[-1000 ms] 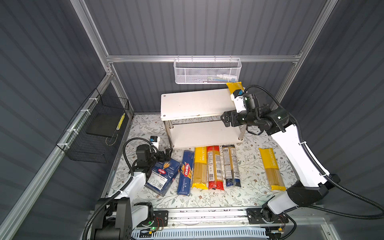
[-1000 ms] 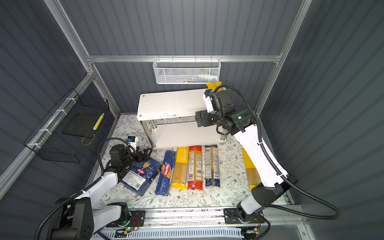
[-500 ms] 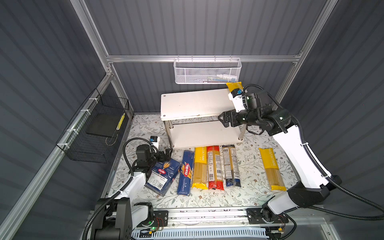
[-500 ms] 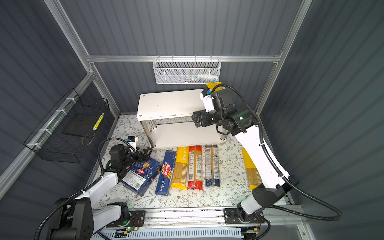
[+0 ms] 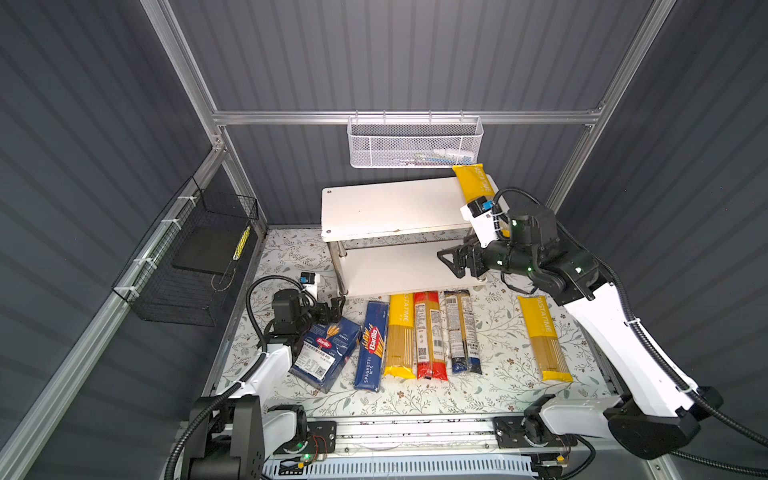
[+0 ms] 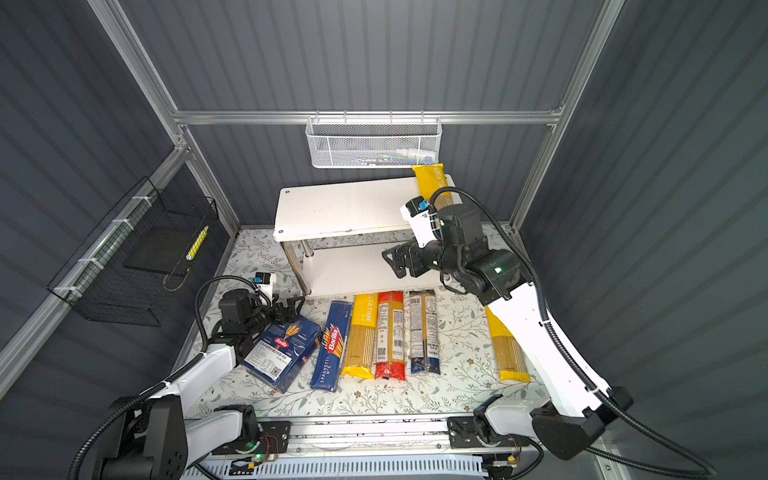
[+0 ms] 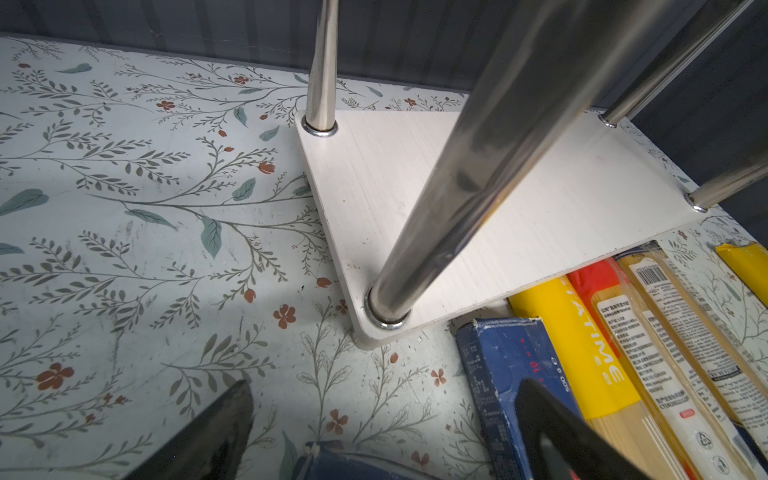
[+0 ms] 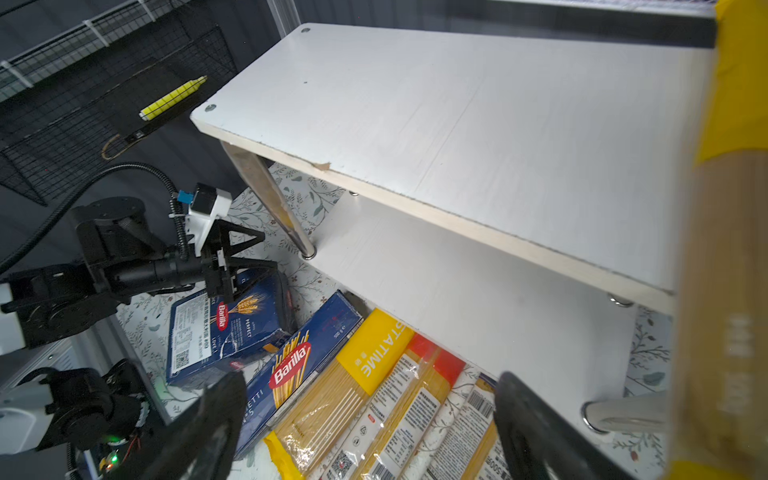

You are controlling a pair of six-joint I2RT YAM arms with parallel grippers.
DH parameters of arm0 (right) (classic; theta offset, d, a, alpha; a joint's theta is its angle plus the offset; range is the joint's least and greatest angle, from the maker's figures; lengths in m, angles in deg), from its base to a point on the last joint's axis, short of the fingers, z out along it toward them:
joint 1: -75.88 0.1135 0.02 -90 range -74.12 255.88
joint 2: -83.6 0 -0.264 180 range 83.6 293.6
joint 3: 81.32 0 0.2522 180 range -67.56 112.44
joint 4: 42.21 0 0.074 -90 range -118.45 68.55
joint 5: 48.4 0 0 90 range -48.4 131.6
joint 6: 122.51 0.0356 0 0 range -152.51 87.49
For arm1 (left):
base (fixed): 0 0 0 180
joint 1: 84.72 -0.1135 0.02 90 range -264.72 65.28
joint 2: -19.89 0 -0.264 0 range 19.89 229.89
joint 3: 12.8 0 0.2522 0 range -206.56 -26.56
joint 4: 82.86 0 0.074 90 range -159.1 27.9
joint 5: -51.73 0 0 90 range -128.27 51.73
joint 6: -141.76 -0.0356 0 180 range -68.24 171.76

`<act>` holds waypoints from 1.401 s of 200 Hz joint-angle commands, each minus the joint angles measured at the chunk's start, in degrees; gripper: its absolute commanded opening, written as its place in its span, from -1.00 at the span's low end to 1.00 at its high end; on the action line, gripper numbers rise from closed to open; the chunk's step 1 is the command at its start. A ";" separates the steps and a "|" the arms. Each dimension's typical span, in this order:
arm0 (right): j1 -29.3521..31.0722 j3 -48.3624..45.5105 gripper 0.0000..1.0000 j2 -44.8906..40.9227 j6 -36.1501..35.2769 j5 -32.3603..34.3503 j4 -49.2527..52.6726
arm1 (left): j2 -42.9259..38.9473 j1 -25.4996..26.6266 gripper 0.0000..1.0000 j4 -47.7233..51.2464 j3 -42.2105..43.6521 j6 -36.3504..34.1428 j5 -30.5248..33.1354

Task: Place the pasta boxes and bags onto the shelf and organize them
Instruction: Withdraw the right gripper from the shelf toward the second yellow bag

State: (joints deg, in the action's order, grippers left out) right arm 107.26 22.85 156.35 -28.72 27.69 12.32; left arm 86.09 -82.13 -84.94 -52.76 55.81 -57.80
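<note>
The shelf (image 5: 395,208) stands at the back, and a yellow bag (image 5: 473,183) lies across the right end of its top board. My right gripper (image 5: 451,259) hangs open and empty in front of that end, over the lower board; its wrist view shows the same bag (image 8: 731,249) beside it. On the mat lie the wide blue box (image 5: 326,349), the narrow spaghetti box (image 5: 372,345), a yellow bag (image 5: 401,336), a red-ended bag (image 5: 430,336) and a blue-ended bag (image 5: 461,332). Another yellow bag (image 5: 542,336) lies apart at the right. My left gripper (image 5: 336,305) is open over the wide box's far end.
A white mesh basket (image 5: 415,141) hangs on the back wall above the shelf. A black wire basket (image 5: 191,257) holding a yellow marker hangs on the left wall. A chrome shelf post (image 7: 457,199) stands close in front of the left wrist camera.
My right gripper has drawn down, away from the yellow bag, which stays on the top board. The left arm has not moved.
</note>
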 commanded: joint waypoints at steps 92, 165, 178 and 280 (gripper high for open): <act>2.74 -27.02 0.98 -8.25 5.06 5.35 -4.93 | -0.80 0.31 0.99 0.63 0.18 -0.63 -0.23; 2.02 -39.03 0.98 -11.28 15.22 16.70 -6.47 | -0.67 0.31 0.99 0.63 0.14 -0.63 -0.21; 1.59 -40.36 0.98 -11.23 17.01 17.77 -6.61 | -0.76 0.31 0.98 0.63 0.18 -0.62 -0.24; -13.20 -41.63 0.98 -4.95 26.26 20.98 -2.32 | -0.73 0.31 0.99 0.55 0.18 -0.63 -0.25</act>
State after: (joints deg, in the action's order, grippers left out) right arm 96.44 -18.68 151.39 -4.94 46.96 8.26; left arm 86.09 -82.13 -84.94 -52.76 55.81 -57.80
